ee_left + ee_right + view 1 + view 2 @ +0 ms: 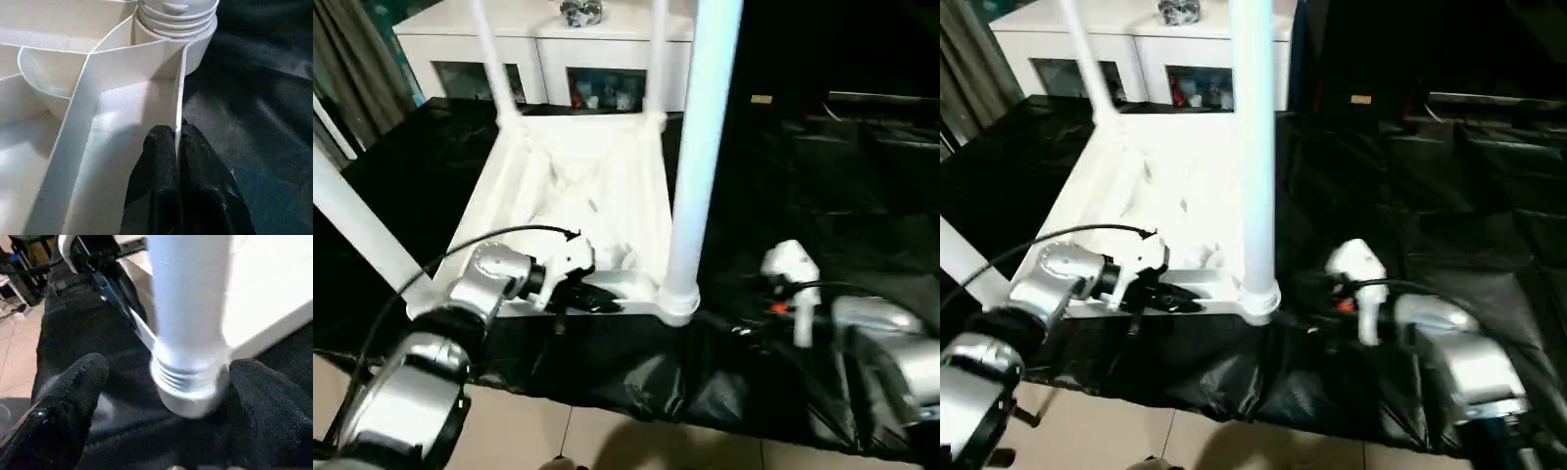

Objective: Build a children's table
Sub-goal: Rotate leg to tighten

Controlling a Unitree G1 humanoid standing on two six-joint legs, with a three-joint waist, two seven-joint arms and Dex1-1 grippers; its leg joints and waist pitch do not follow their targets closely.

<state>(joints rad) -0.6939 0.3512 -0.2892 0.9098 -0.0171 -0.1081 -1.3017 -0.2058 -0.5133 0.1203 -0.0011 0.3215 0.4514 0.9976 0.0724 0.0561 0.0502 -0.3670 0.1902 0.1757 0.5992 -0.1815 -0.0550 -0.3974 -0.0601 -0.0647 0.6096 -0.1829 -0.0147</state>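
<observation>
The children's table top [578, 186] lies upside down on the black-draped table, ribbed underside up. White legs stand in its corner sockets: the near right leg [700, 147], a near left leg [362, 230] and two far legs [494, 59]. My left gripper [177, 134] is shut on the thin wall of the top's near rim, one finger on each side, a little left of the near right socket. My right gripper [168, 369] is open, with one finger on each side of the near right leg's flared base [190, 382] and a gap at both.
A white cabinet with glass doors [558, 59] stands behind the work. The black drape [783, 382] hangs over the table's near edge, with tiled floor [607, 441] below. Dark boxes [862, 127] sit at the back right.
</observation>
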